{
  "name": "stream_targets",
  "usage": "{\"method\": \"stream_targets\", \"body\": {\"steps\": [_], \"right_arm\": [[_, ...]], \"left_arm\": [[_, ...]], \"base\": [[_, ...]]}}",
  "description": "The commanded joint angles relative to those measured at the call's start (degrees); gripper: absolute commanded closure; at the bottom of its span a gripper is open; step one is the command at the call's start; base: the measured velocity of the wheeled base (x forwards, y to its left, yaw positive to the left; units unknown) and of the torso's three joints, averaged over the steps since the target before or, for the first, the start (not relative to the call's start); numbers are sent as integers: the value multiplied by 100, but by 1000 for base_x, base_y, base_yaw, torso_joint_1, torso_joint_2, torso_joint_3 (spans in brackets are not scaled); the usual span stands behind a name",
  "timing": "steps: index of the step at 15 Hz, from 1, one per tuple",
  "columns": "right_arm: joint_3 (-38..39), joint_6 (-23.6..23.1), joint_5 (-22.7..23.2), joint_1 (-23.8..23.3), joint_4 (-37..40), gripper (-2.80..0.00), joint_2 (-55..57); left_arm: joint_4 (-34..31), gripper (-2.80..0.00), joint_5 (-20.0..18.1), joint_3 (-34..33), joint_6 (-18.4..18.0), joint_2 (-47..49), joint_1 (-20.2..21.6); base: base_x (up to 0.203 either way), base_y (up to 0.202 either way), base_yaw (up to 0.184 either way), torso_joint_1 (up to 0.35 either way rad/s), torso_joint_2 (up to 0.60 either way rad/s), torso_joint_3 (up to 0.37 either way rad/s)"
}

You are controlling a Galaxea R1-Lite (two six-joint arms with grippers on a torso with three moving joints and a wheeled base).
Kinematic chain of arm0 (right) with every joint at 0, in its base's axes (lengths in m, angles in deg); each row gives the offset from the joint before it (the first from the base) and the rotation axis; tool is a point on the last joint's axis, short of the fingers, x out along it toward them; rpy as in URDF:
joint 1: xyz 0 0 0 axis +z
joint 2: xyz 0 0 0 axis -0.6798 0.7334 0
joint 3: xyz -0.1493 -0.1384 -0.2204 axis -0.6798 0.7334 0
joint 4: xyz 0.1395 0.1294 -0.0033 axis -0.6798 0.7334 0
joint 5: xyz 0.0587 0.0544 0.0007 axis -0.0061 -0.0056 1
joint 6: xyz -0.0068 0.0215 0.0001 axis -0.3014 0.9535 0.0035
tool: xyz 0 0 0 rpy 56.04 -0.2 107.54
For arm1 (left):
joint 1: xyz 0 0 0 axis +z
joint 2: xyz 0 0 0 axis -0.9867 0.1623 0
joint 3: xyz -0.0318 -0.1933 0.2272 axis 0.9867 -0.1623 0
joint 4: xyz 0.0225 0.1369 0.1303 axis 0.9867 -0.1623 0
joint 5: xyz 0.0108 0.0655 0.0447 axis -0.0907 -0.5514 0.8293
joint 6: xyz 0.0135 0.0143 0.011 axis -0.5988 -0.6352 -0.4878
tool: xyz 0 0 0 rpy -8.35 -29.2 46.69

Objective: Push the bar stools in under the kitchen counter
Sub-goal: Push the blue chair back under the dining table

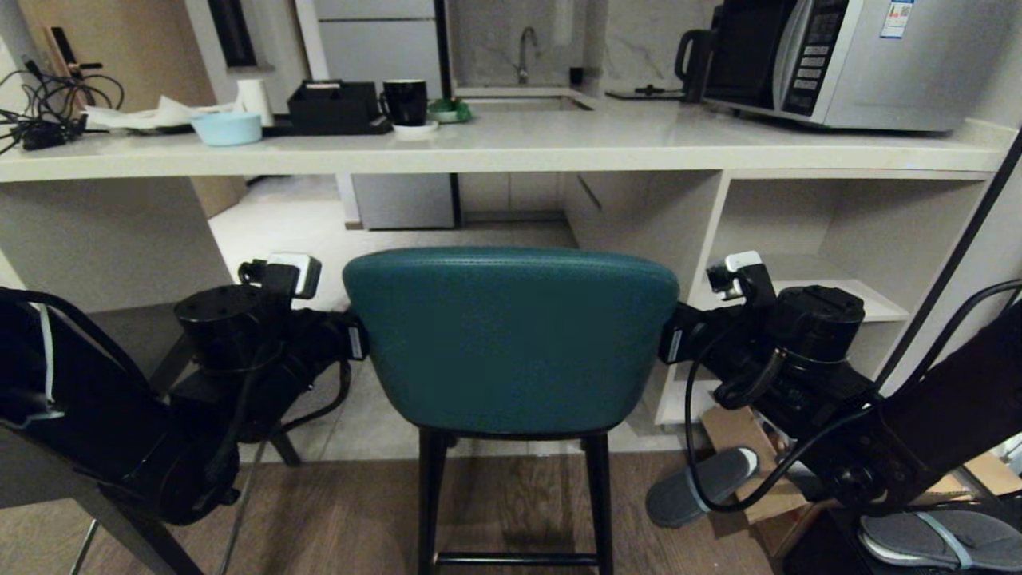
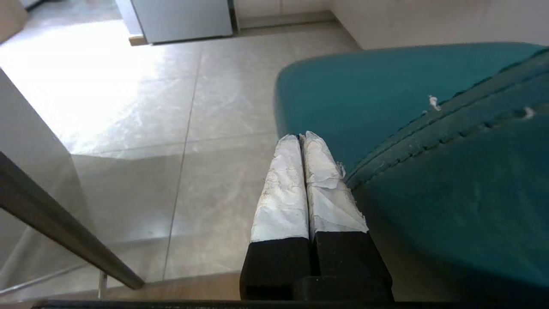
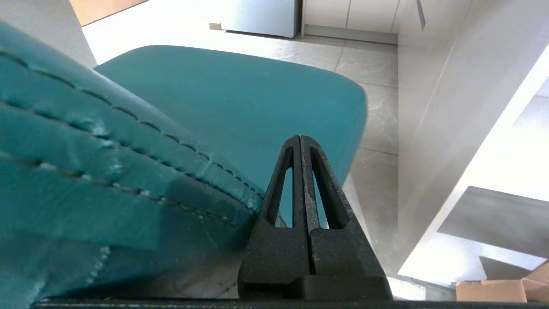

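Note:
The teal bar stool (image 1: 511, 343) stands in front of the kitchen counter (image 1: 511, 148), its curved back toward me and its thin black legs on the wood floor. My left gripper (image 2: 300, 137) is shut with nothing in it, its taped fingers lying along the left end of the backrest (image 2: 450, 163) beside the teal seat (image 2: 364, 90). On the other side, my right gripper (image 3: 300, 138) is also shut and lies along the right end of the backrest (image 3: 107, 171). In the head view both fingertips are hidden behind the backrest. Grey angular legs (image 1: 120, 527) of a second stool show at lower left.
White shelving (image 1: 830, 287) fills the space under the counter on the right, and a slab side panel (image 1: 96, 239) stands on the left. Slippers (image 1: 699, 487) and a cardboard box (image 1: 742, 447) lie on the floor at right. A microwave (image 1: 838, 56), mug (image 1: 406, 101) and bowl (image 1: 227, 128) sit on top.

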State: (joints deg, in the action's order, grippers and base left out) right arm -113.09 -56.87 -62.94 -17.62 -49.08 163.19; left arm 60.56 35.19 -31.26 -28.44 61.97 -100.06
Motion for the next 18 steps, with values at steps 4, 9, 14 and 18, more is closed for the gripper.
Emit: {"method": "stream_targets", "body": {"steps": [4, 9, 14, 18], "right_arm": [[15, 5, 16, 116, -70, 0, 97], [32, -4, -107, 116, -78, 0, 70], [-12, -29, -107, 133, -78, 0, 79], [-3, -48, -113, 168, -78, 0, 88]], "left_arm": [[221, 0, 8, -234, 12, 31, -44], [423, 0, 23, -301, 5, 77, -55], [423, 0, 24, -424, 14, 86, -29], [432, 0, 24, -573, 5, 95, -47]], "base": [[0, 0, 0, 0, 0, 0], [0, 0, 0, 0, 0, 0], [56, 0, 0, -6, -4, 5], [192, 0, 0, 2, 1, 1]]}}
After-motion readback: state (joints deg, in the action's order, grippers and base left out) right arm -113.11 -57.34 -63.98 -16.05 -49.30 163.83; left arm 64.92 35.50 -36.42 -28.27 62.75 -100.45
